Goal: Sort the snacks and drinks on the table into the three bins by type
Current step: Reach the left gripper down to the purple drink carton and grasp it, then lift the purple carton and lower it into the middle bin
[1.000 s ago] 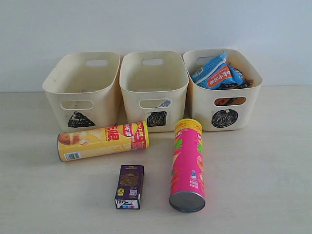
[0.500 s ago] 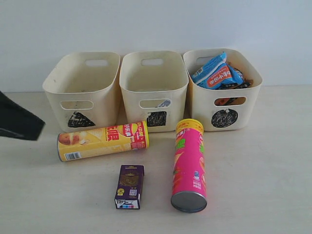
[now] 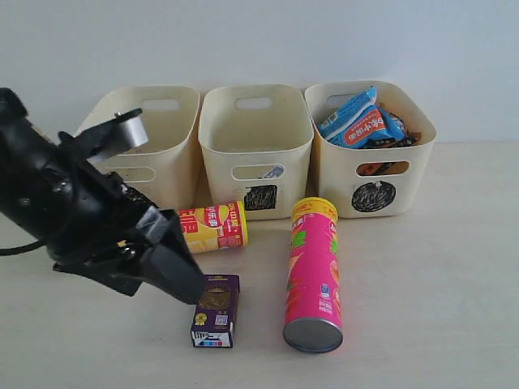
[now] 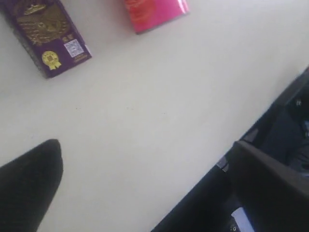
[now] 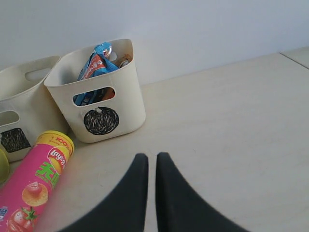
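The pale counter (image 3: 454, 267) carries three cream bins (image 3: 256, 146) in a row along its far edge. The left pincer (image 3: 182, 279), fingers spread wide and empty, hangs low in front of the triangle bin (image 3: 162, 138). It covers part of the yellow tube (image 3: 212, 227), which lies on its side parallel to that edge. The pink tube (image 3: 312, 275) lies pointing from far edge to near, metal end nearest. The purple carton (image 3: 216, 312) lies flat the same way, just beside the left pincer's tips. The right pincer (image 5: 151, 157) is closed on nothing. Packets (image 3: 357, 121) fill the circle bin (image 3: 373, 174).
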Robot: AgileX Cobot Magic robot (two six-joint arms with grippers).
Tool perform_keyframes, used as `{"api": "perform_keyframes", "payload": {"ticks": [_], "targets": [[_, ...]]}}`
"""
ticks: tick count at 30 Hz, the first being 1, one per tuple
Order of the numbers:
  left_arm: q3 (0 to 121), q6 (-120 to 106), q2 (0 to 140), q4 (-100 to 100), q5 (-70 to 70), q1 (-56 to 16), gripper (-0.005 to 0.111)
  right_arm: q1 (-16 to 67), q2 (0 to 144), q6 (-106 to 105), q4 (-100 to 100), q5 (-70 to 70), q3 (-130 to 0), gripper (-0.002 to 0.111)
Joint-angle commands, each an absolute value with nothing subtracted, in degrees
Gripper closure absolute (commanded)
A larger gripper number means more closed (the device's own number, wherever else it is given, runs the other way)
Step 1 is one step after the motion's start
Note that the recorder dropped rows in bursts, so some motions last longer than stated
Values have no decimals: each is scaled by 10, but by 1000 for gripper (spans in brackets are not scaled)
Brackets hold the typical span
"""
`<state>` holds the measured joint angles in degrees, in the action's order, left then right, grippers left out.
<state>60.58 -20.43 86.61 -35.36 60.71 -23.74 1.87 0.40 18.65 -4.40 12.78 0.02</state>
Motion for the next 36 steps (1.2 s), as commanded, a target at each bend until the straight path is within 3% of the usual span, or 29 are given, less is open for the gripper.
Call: {"api": "perform_keyframes", "payload": {"ticks": [1,6,16,22,29,36], "targets": [[645,-105,931,-299,594,-260,20,17,0,185,-48,126,0,106],[727,80,1039,-88,559,-341,20,17,0,185,-48,126,0,106],[757,124,1152,-113,450,-341,20,17,0,185,-48,126,0,106],[757,137,1188,-95,434,-341,31,17,0,185,-48,126,0,106],[757,133,1181,-100,449,-340,102,17,0,185,-48,126,0,106],[765,126,1115,-88,485,-340,103,17,0,185,-48,126,0,106]]}}
